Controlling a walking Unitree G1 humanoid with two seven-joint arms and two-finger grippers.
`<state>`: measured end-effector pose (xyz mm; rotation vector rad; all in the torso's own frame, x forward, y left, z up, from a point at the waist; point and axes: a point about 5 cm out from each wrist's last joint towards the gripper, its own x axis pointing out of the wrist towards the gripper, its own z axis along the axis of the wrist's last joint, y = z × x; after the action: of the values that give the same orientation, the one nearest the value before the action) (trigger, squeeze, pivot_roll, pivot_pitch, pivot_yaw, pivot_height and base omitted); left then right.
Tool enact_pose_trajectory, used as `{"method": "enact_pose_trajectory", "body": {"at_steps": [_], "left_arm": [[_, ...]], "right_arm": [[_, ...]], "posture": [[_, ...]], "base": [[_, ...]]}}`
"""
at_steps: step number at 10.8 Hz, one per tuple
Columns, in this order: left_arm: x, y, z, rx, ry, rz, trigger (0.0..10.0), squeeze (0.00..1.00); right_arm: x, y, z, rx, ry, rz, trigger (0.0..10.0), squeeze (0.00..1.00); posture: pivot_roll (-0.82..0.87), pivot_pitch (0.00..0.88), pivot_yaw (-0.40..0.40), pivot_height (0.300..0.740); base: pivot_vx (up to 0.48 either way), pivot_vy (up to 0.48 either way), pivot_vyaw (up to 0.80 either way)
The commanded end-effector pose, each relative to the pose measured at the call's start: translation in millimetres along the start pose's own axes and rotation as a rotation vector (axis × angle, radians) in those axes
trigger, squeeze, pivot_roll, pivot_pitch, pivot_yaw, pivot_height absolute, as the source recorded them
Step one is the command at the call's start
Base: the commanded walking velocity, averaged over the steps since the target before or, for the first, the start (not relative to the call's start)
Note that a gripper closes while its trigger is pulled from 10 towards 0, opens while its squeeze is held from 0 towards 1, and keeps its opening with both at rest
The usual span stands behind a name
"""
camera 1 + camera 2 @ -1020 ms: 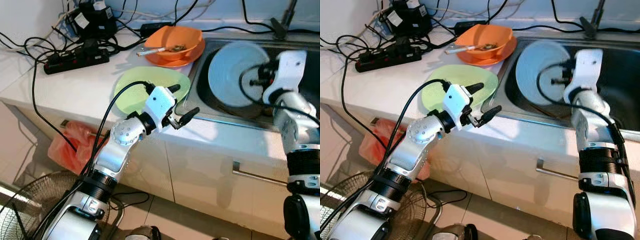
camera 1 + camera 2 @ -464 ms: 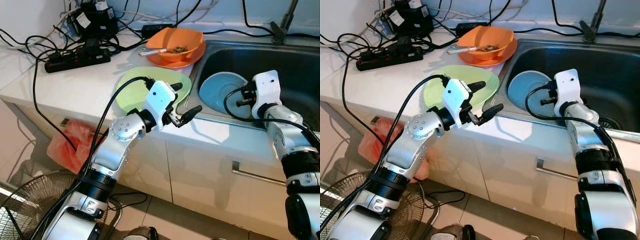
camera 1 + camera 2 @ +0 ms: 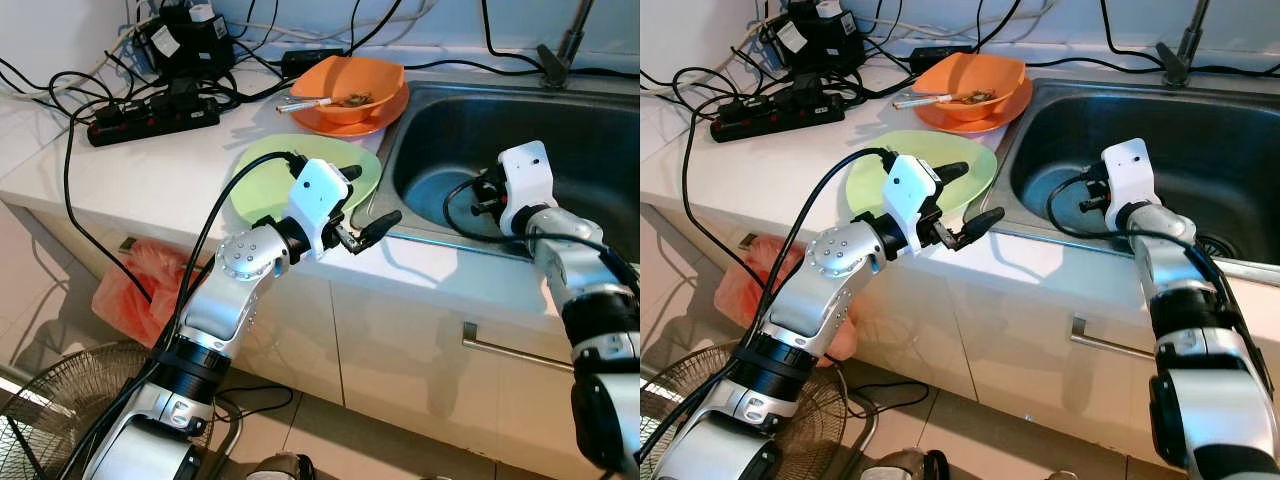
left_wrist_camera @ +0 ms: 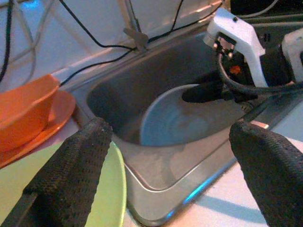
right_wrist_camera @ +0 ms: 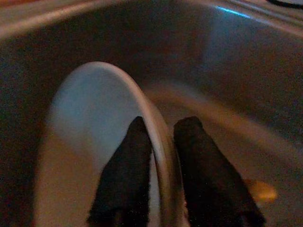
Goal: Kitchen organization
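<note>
Blue and round, the plate (image 4: 177, 125) sits low in our steel sink (image 3: 590, 120). Our right gripper (image 5: 161, 177) pinches its rim, one finger on each side, so we can set it down softly and not drop it. We think the plate leans on the sink wall, but it is dark in there. Our left gripper (image 3: 362, 207) waits with its fingers spread wide above the green plate (image 3: 262, 178), holding nothing. Orange bowl (image 3: 352, 85) sits behind, still dirty.
</note>
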<state>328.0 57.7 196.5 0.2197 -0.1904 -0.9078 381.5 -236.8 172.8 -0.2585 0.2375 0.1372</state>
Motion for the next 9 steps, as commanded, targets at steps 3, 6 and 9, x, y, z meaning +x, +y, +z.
{"method": "enact_pose_trajectory", "body": {"at_steps": [3, 6, 9], "left_arm": [[-3.5, 7.3, 2, 0.005, 0.004, 0.016, 10.0, 1.00], [-6.6, 8.9, -1, 0.008, 0.023, 0.031, 10.0, 1.00], [-15.1, 28.5, -3, 0.132, 0.120, 0.077, 10.0, 1.00]], "right_arm": [[3.5, -7.3, 3, 0.182, 0.009, -0.026, 10.0, 1.00], [1.9, -17.0, 12, 0.245, -0.041, -0.073, 10.0, 1.00], [-1.6, -6.3, 41, 0.325, -0.184, -0.049, 10.0, 1.00]], "posture": [[0.12, 0.070, 0.131, 0.740], [0.12, 0.067, 0.131, 0.740], [0.13, 0.065, 0.134, 0.740]], "base": [[0.000, 0.000, 0.00], [0.000, 0.000, 0.00], [0.000, 0.000, 0.00]]}}
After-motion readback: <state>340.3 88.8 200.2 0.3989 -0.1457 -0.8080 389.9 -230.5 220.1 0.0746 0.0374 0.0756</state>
